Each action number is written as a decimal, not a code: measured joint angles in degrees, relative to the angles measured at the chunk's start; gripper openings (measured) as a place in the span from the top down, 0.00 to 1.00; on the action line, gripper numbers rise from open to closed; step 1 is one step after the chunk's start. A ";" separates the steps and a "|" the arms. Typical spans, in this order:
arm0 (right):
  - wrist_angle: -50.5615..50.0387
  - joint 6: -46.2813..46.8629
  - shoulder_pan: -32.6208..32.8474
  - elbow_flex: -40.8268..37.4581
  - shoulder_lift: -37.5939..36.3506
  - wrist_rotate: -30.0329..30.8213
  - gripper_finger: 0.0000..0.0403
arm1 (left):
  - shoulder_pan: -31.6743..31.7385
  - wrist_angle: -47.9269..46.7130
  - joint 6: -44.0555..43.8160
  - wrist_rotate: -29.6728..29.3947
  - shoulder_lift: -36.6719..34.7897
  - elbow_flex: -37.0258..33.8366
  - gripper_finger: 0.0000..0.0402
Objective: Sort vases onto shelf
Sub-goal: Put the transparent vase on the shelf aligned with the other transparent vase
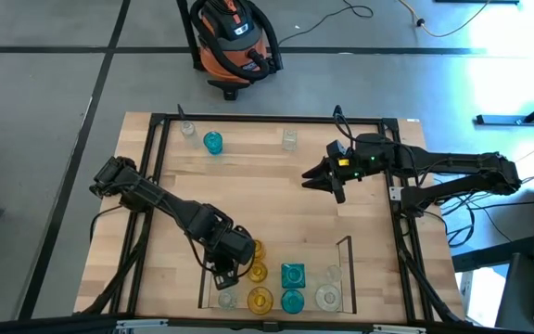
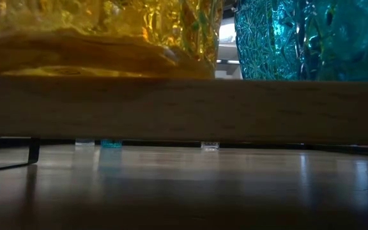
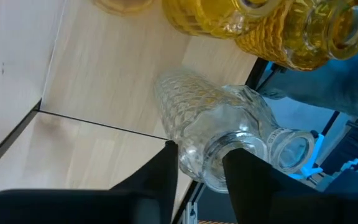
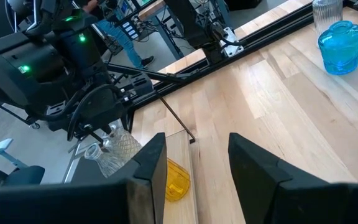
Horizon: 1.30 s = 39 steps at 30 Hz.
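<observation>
At the shelf's (image 1: 345, 243) left end, near the table's front edge, the left gripper (image 3: 201, 177) is opening around a clear faceted glass vase's neck. Placement appears in hand; next, finish releasing and withdraw. Right gripper (image 1: 315, 178) waits mid-table, fingers spread, empty.

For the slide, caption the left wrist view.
Left gripper straddles the neck of a clear vase on the shelf, amber vases beside it.

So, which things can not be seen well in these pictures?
- High view: the clear vase at the left gripper is hidden under that arm.
- Low view: the shelf edge blocks most of three far vases; they show only their bases.
- Right wrist view: the yellow vase is partly behind the right gripper.
</observation>
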 joint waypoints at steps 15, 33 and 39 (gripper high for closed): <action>0.11 0.02 0.00 0.00 0.00 0.00 0.66 | 0.28 -0.19 -0.07 0.24 0.00 -0.02 0.64; 0.57 0.02 -0.02 0.00 0.00 0.00 0.66 | 1.63 -4.70 0.97 2.34 0.07 3.72 0.64; 0.57 0.02 0.00 0.00 0.00 0.00 0.66 | 3.94 -4.87 -1.08 3.67 -3.18 3.72 0.64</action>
